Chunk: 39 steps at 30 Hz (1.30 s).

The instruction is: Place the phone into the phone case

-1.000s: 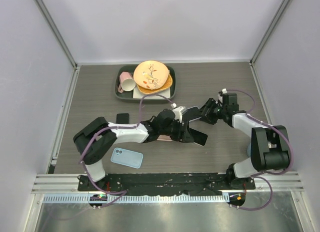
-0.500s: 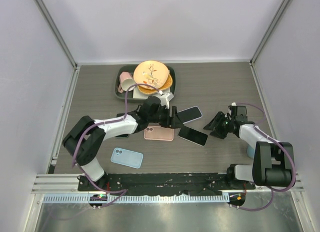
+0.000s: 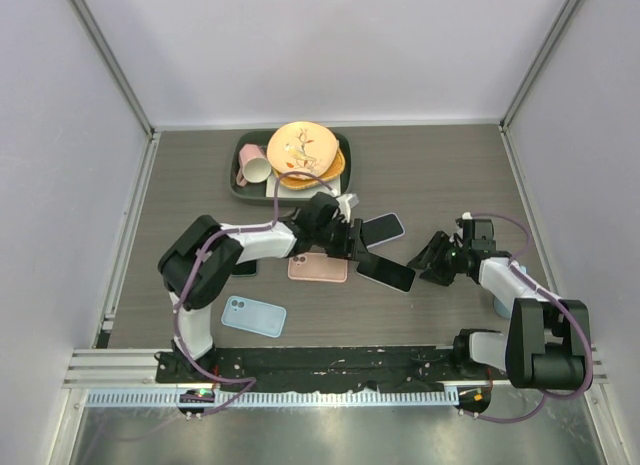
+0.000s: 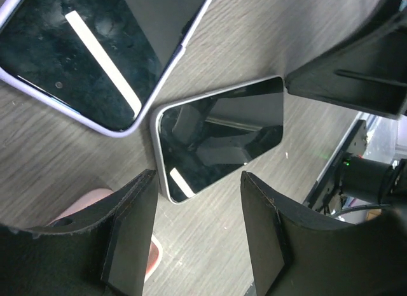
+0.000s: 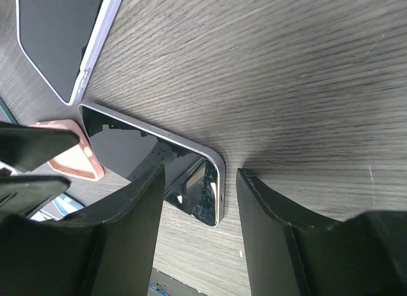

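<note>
Left gripper [image 4: 197, 181] spread over phone [image 4: 219, 133]; right gripper [image 5: 199, 175] spread at its end, seemingly not touching; pink case [image 3: 318, 268] alongside

Two phones lie screen-up just ahead of the left gripper [image 4: 197, 181]: a silver-edged phone [image 3: 386, 273] and a lavender-edged phone [image 3: 383, 228]. One pink case [image 3: 318, 268] lies beside it, and one light-blue phone or case [image 3: 253, 316] lies well behind. Beyond are one tray [image 3: 245, 141], one cup [image 3: 254, 168] and at least two plates [image 3: 303, 150].
</note>
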Tool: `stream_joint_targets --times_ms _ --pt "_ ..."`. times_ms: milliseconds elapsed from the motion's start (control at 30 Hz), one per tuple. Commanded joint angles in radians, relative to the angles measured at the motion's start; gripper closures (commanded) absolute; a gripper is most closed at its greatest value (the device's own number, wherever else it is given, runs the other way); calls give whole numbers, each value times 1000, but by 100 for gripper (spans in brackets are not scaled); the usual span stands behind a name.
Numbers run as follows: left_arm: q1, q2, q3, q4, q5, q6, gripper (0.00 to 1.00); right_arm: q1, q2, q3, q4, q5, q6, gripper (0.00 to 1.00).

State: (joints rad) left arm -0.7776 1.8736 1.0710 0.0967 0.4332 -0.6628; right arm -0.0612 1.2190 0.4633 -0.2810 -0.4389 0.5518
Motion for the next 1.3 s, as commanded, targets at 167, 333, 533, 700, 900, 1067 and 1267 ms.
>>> stream_joint_targets --times_ms 167,333,533,700,900,1067,1267 --pt "-2 134 107 -74 33 6 49 0 -58 -69 9 -52 46 46" --pt "-8 151 107 -75 62 0 50 0 -42 -115 86 -112 82 47" --pt "-9 154 75 50 165 -76 51 0 -1 -155 264 -196 188 47" --pt "-9 134 12 274 268 -175 50 0 37 -152 365 -230 229 47" --pt "-9 121 -14 403 351 -230 52 0 39 -150 388 -241 241 47" --pt "-9 125 -11 403 366 -219 57 0 47 -140 387 -247 231 47" --pt "-9 127 -3 367 345 -199 77 0 45 -124 368 -241 212 47"
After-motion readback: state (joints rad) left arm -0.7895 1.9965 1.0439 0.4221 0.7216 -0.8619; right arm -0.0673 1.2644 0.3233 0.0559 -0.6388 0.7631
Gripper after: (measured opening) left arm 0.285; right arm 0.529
